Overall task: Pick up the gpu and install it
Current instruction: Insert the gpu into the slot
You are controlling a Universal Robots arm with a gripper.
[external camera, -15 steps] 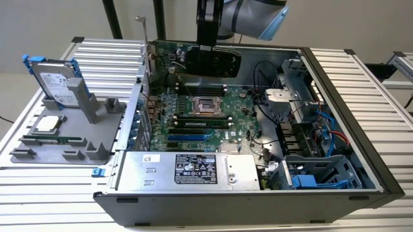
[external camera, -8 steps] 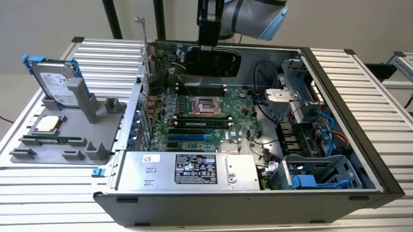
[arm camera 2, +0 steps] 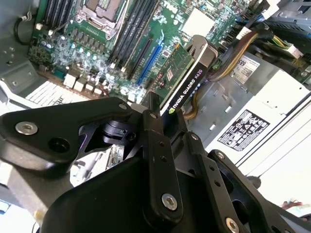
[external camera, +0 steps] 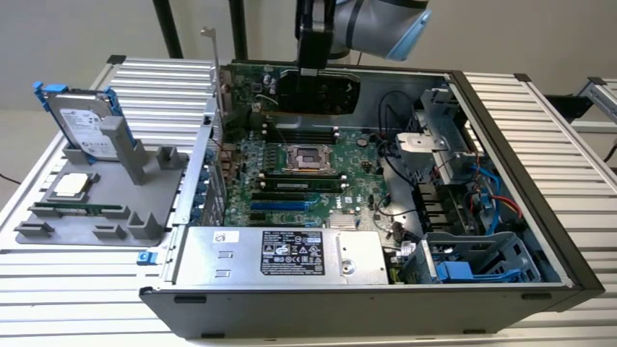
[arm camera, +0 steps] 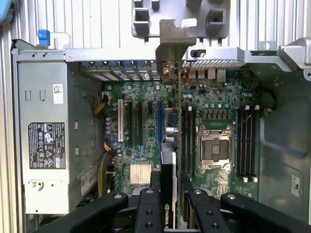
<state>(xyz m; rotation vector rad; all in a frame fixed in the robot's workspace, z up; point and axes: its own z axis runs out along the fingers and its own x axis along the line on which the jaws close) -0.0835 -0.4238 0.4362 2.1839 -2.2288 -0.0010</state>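
While we've got the gpu [external camera: 323, 92] clamped in the gripper [external camera: 316, 71], it's the carry step.
Card hangs over the motherboard [external camera: 289, 170], 12 o'clock end of the case [external camera: 337, 311]; seating calls for its edge square over the blue slot [arm camera: 160, 121].

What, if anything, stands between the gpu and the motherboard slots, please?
Nothing visible does: the pincer grips the gpu above the expansion slots of the motherboard, which lie bare beneath it.

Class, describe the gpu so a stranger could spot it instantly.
Find the open computer case and the motherboard inside. Over it, the fingers hold the gpu on edge. Unlike the silver hard drive outside the case, it is a thin card, green one side, black shroud the other.
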